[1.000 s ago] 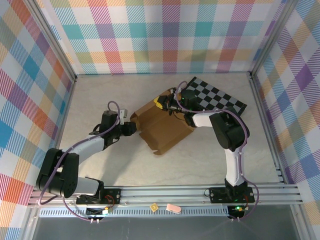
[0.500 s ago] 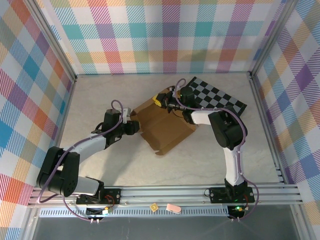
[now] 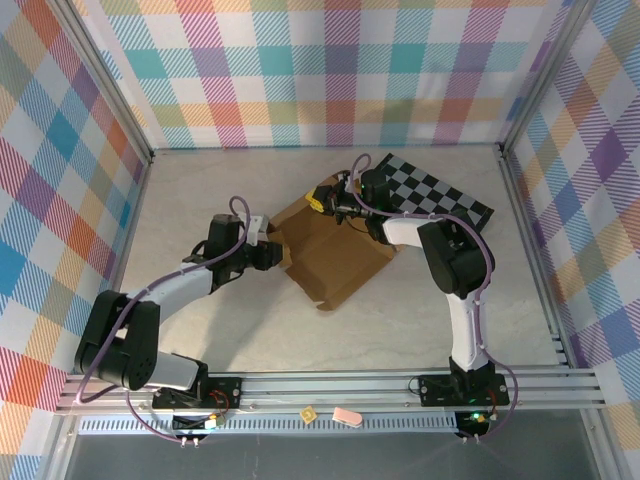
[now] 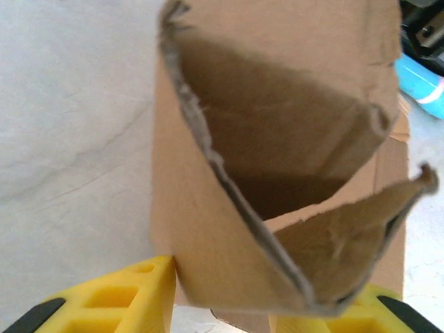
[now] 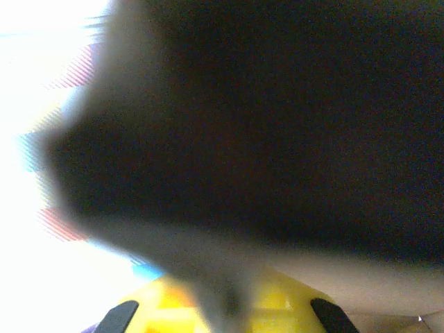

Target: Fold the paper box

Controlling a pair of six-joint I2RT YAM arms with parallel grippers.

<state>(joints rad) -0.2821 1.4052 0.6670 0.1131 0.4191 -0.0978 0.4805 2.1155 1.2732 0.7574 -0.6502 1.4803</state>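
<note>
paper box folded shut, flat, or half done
Half done: the paper box has side flaps standing up at its left end, its base panel lies flat, and the top is open.

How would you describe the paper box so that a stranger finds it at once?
On the pale table inside the plaid walls, look near the middle. There lies the paper box, a plain brown cardboard sheet with flaps partly raised. Unlike the flat black-and-grey checkered board beside it, it is unmarked.
</note>
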